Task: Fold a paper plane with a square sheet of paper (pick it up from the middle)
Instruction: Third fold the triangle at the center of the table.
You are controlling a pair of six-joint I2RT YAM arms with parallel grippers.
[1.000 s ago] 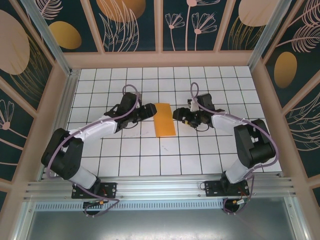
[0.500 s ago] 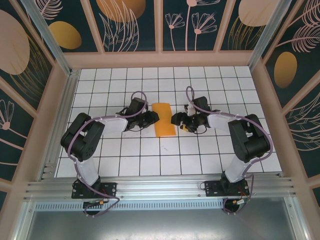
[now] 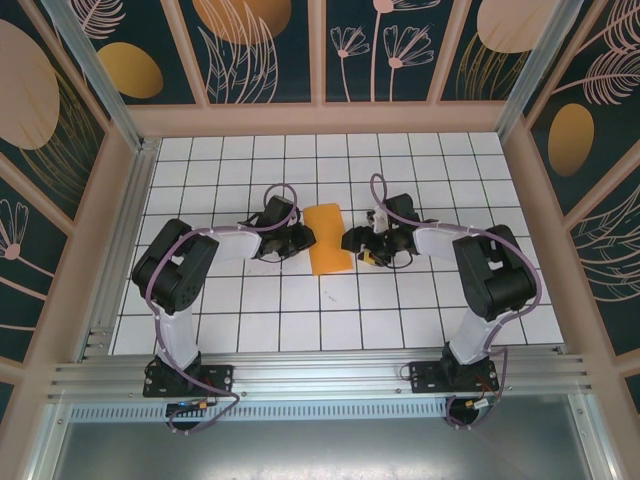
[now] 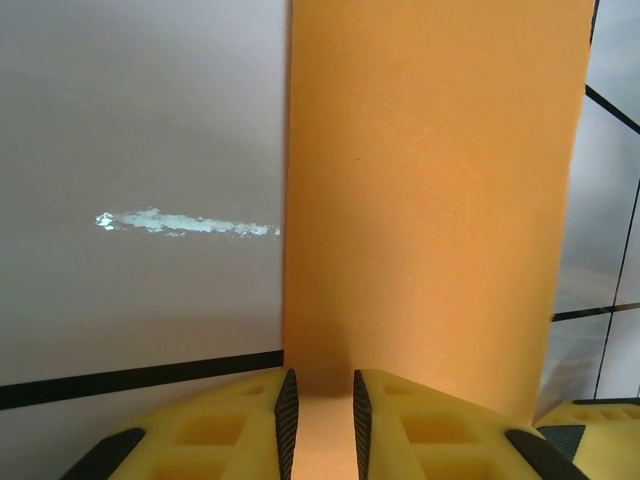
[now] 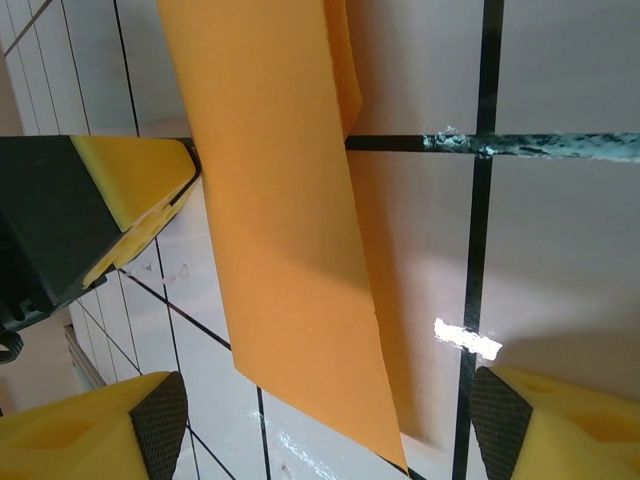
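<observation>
Three dark patterned walls (image 3: pixel 262 60) box in your workspace, and under them a white gridded table (image 3: pixel 250 320) fills the middle of the top view, smooth and glossy enough to throw glare. Both arms reach in from the bottom edge and bend toward the centre, the left arm (image 3: pixel 178 275) from the left of the frame and the right arm (image 3: pixel 492 275) from the right. Between their tips lies the square sheet of paper (image 3: pixel 328 240), here doubled into a narrow orange strip. Its long axis runs from the upper to the lower part of the frame with a slight lean. Each pincer therefore faces a long edge side-on, and neither arm is clearly nearer. In the right wrist view the strip (image 5: pixel 280 200) has its top layer standing a little off the one beneath, so I judge it will flex and slide readily on this tile. Your right gripper (image 3: pixel 350 240) stands wide, its pads (image 5: pixel 160 410) spread to either lower corner with the strip's end between them and touching neither. Your left gripper (image 3: pixel 305 240) is at the opposite long edge. From its own wrist the jaws (image 4: pixel 320 420) are narrow, with orange showing in the slit, but you cannot tell whether the pads bite the paper (image 4: pixel 430 200) or only straddle it. A small shiny scuff (image 4: pixel 190 222) marks the tile just beside that edge.
</observation>
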